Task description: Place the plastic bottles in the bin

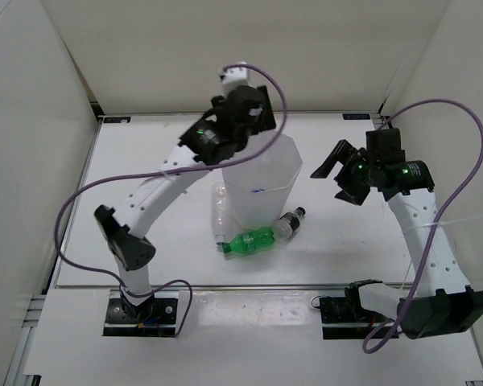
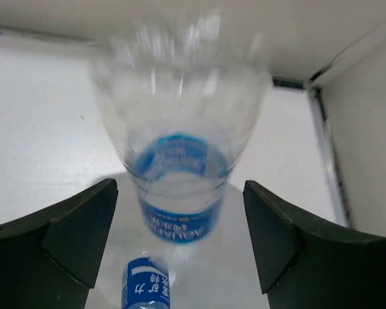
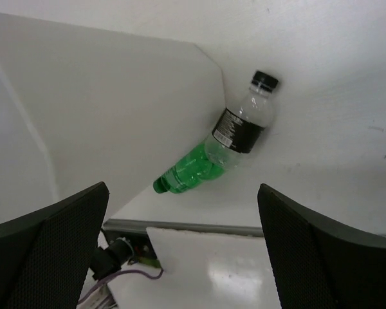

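Left fingers (image 2: 64, 244) spread wide, blue-labelled bottle (image 2: 179, 193) just released from them; right fingers (image 3: 45, 257) likewise wide, empty

bin (image 1: 266, 173) 1 | green bottle (image 1: 250, 240) 1 | clear bottles (image 1: 220, 214) 4

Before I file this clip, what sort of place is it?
Probably a lab robot test cell: a white table boxed in by plain white panels, two arms bolted at its near edge, a bin and plastic bottles.

Bright light, faint shadows, bottle (image 2: 179, 161) apparently motion-blurred
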Tool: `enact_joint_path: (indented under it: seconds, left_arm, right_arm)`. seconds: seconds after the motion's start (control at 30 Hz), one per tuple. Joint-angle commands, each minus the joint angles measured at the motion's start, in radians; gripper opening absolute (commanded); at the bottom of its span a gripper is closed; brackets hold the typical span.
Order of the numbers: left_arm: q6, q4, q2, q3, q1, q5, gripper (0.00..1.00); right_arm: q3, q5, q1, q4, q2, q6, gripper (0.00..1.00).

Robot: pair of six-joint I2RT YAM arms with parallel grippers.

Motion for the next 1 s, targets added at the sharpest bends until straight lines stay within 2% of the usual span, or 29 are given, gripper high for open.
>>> enact_joint_path:
  seconds: [0.0, 0.03, 0.2, 0.37, 0.43, 0.57, 0.73, 0.83, 0.87, 0.93, 0.97]
  left_arm:
    - [0.082, -0.028, 0.019, 0.007, -0.037, -0.066, 0.91]
    - [0.082, -0.028, 0.019, -0.005, -0.05, -0.088, 1.0]
    - [0.091, -0.028, -0.042, -0.013, -0.05, -0.147, 1.0]
    - [0.076, -0.037, -0.168, -0.037, -0.05, -0.249, 1.0]
    - [0.004, -0.072, -0.266, -0.141, -0.05, -0.307, 1.0]
    - [-0.1, -0.156, -0.417, -0.358, -0.013, -0.296, 1.0]
    - [-0.332, -0.414, -0.536, -0.563, 0.019, -0.264, 1.0]
    - [-0.417, -0.483, -0.616, -0.655, 0.019, -0.24, 1.0]
    - [-0.432, -0.497, -0.653, -0.712, 0.019, -0.227, 1.0]
    - [-0.463, -0.509, -0.684, -0.76, 0.019, -0.217, 1.0]
    - [-0.48, -0.521, -0.711, -0.799, 0.019, -0.217, 1.0]
  right_arm:
    - [-0.104, -0.176, -0.057, 0.003, -0.017, 0.066, 1.0]
    - [-0.128, -0.203, -0.057, 0.015, -0.017, 0.078, 1.0]
    - [-0.198, -0.239, -0.069, 0.025, 0.046, 0.078, 1.0]
    - [-0.244, -0.253, -0.06, 0.057, 0.196, 0.078, 1.0]
    - [-0.244, -0.239, -0.034, 0.086, 0.28, 0.078, 1.0]
    - [-0.244, -0.219, -0.009, 0.123, 0.421, 0.088, 1.0]
    - [-0.253, -0.248, 0.052, 0.189, 0.595, 0.107, 0.99]
    - [-0.253, -0.248, 0.075, 0.216, 0.664, 0.108, 0.89]
    - [-0.241, -0.248, 0.075, 0.217, 0.678, 0.108, 0.8]
    - [-0.241, -0.236, 0.075, 0.217, 0.699, 0.108, 0.74]
    - [-0.241, -0.236, 0.065, 0.217, 0.699, 0.108, 0.68]
